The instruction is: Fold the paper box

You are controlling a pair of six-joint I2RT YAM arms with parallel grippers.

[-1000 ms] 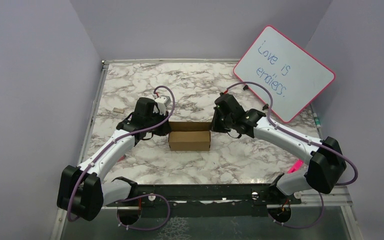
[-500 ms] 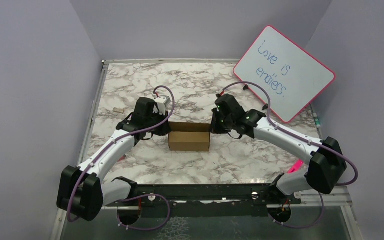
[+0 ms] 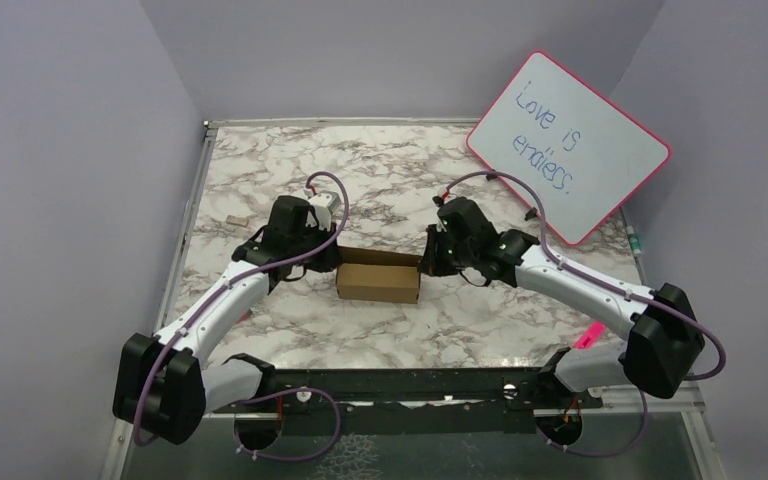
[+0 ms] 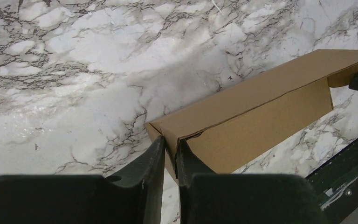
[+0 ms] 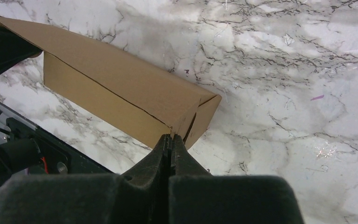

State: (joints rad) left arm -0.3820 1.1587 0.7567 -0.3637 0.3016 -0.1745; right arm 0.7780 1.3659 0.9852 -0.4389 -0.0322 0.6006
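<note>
On marble table (image 3: 260, 160): paper box (image 3: 379, 278), plain brown oblong; left claw (image 4: 171, 143) pinches its end, right claw (image 5: 170, 138) closed.

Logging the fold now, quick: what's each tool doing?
Left tool: closed on the paper box, pinching its end wall.
Right tool: closed, holding nothing, tips at the paper box's other end.

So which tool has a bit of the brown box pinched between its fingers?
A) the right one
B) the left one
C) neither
B: an end edge of the paper box sits between the fingers of the left tool; the right tool is shut on nothing.
</note>
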